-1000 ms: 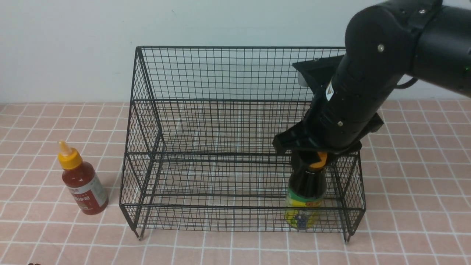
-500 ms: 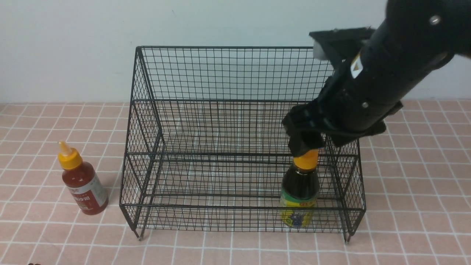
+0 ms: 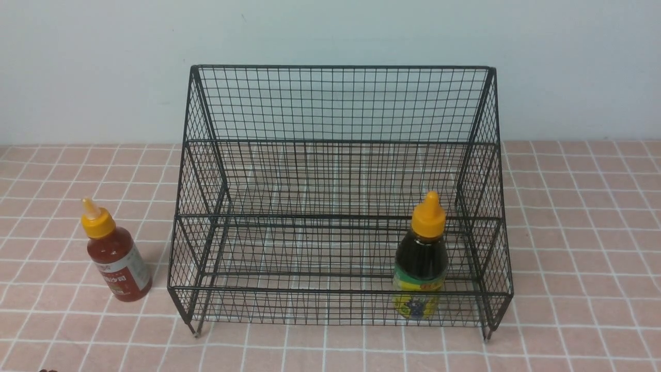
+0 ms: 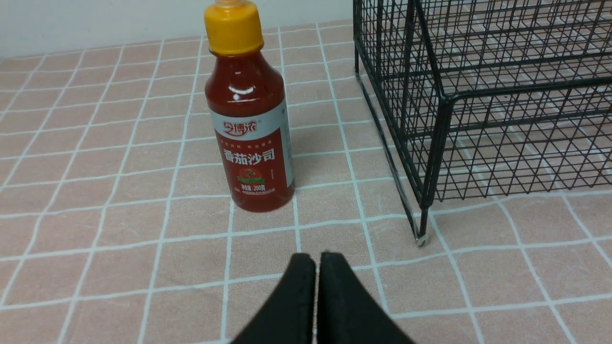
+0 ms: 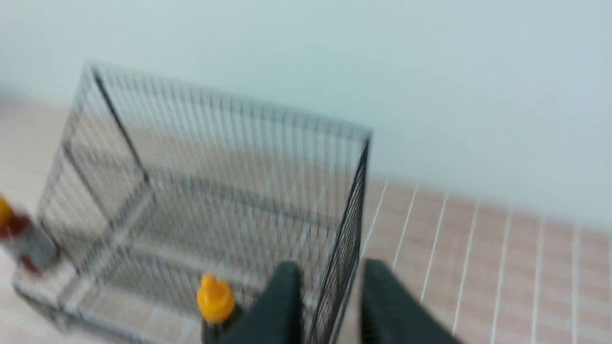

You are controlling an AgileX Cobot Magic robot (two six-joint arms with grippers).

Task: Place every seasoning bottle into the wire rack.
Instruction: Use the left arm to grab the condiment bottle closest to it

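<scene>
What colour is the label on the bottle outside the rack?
White band over red, with white lettering, on the red sauce bottle; left wrist view shows it best.

Open tabletop (image 3: 51, 175) ringed the red bottle (image 3: 116, 258), wire rack (image 3: 206, 170) just beside; the dark bottle (image 3: 421, 258) blocked the lower tier's right end.

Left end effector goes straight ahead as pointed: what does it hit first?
Likely the red sauce bottle, grazing its rack-side edge; might instead slip between bottle and wire rack. Depth unclear.
</scene>
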